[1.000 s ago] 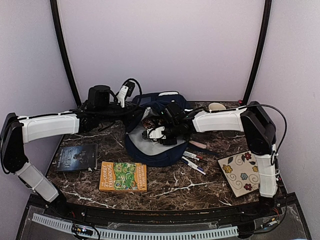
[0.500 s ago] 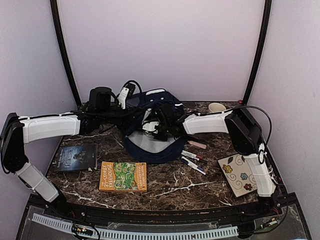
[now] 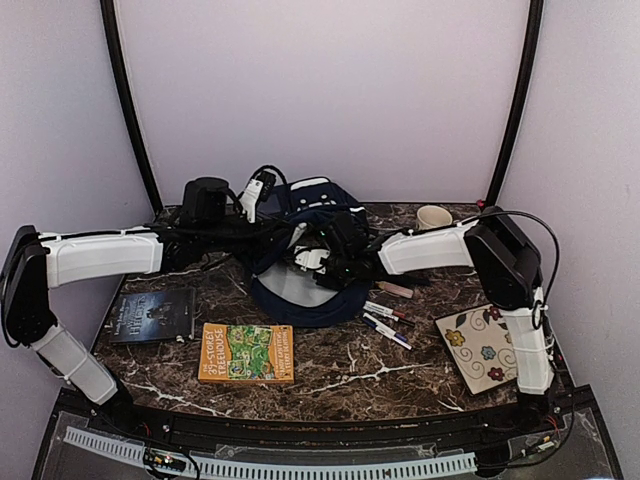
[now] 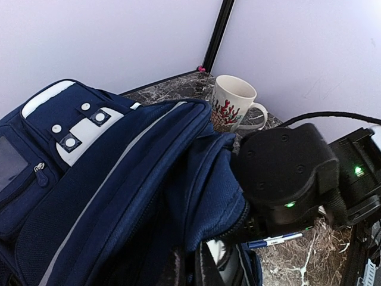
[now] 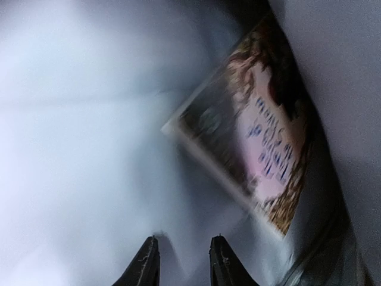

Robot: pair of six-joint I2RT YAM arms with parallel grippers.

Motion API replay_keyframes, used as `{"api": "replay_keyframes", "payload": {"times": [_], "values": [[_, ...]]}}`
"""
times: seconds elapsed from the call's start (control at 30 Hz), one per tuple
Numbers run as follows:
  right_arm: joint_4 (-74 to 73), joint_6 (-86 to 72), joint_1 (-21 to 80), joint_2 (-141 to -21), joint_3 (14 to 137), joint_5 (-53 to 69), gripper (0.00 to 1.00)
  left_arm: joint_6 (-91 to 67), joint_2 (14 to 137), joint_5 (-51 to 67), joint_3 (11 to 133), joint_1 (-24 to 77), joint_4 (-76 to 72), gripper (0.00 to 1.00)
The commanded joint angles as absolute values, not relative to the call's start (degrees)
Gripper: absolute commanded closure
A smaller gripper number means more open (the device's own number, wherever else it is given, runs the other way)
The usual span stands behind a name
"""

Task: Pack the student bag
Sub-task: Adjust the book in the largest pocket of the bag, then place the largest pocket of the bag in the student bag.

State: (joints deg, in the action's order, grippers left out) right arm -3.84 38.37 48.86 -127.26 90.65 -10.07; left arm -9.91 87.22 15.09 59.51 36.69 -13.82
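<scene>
The student bag (image 3: 300, 285), navy blue with light grey lining, lies at the table's middle back with its mouth held up. Its white slotted patch (image 4: 76, 132) shows in the left wrist view. My left gripper (image 3: 262, 236) is shut on the fabric at the bag's upper rim; its fingers (image 4: 205, 269) pinch the navy edge. My right gripper (image 3: 318, 258) reaches into the mouth. Inside, it (image 5: 183, 262) stands open over the grey lining (image 5: 89, 149), nothing between its fingers. A book with a pinkish cover (image 5: 262, 131) lies blurred ahead of it.
On the table in front lie a dark book (image 3: 152, 315), an orange and green book (image 3: 247, 352), a few pens (image 3: 385, 320) and a floral plate (image 3: 485, 345). A patterned mug (image 4: 232, 110) stands at the back right, behind the right arm's wrist (image 4: 286, 173).
My right gripper has turned a little in the bag's mouth, barely shifting. The left gripper has kept the bag's rim at about the same height and keeps its hold.
</scene>
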Motion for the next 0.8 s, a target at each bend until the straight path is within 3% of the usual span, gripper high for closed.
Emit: {"api": "replay_keyframes", "payload": {"times": [0.0,0.5,0.77], "values": [[-3.4,36.8,49.7,-116.0,81.5,-4.0,0.70,-11.6,87.3,14.4,58.6,37.6,-17.4,1.00],[-12.5,30.2,50.0,-98.6,68.7,9.0,0.69,-11.5,94.5,11.7,58.9,37.4,-16.3,1.00],[-16.7,27.3,50.0,-95.0,68.7,14.0,0.69,-9.3,92.7,13.4,63.4,37.2,-4.7,0.97]]}}
